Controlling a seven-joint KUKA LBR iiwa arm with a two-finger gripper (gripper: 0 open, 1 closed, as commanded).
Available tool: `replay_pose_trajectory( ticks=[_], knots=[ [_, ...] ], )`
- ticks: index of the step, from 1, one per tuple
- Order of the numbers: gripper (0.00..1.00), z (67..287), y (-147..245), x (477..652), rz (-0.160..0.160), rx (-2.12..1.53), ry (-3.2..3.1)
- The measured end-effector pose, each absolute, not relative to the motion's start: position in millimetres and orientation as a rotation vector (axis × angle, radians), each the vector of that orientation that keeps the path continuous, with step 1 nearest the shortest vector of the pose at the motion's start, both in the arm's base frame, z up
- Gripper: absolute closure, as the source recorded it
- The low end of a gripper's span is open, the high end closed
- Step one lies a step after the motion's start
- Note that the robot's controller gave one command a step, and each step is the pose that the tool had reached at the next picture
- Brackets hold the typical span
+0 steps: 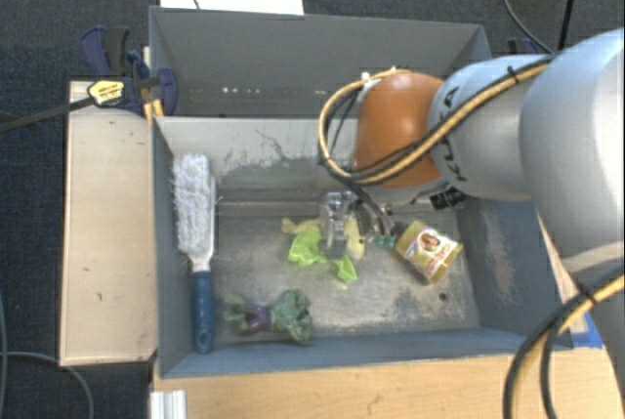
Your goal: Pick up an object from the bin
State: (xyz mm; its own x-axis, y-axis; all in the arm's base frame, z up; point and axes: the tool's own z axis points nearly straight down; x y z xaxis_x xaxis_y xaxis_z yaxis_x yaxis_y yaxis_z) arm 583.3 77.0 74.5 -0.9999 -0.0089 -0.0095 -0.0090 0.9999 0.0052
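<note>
While mid bin (293,56), end effector (339,233) wall-clear.

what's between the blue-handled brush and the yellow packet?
In the camera view, a crumpled green-yellow thing lies mid-bin between the brush and the yellow packet, with the gripper over it. Left of it, bare bin floor up to the brush.

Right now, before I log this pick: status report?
Gripper low over the crumpled yellow-green thing, mid-bin. Grip not confirmed. Yellow packet and green figure close beside; brush well off.
</note>
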Motion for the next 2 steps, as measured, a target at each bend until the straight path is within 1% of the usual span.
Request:
replay_pose_trajectory(
  ticks=[2],
  knots=[
    [1.0,79.8,77.4,583.3,0.006,-0.015,3.134]
  ],
)
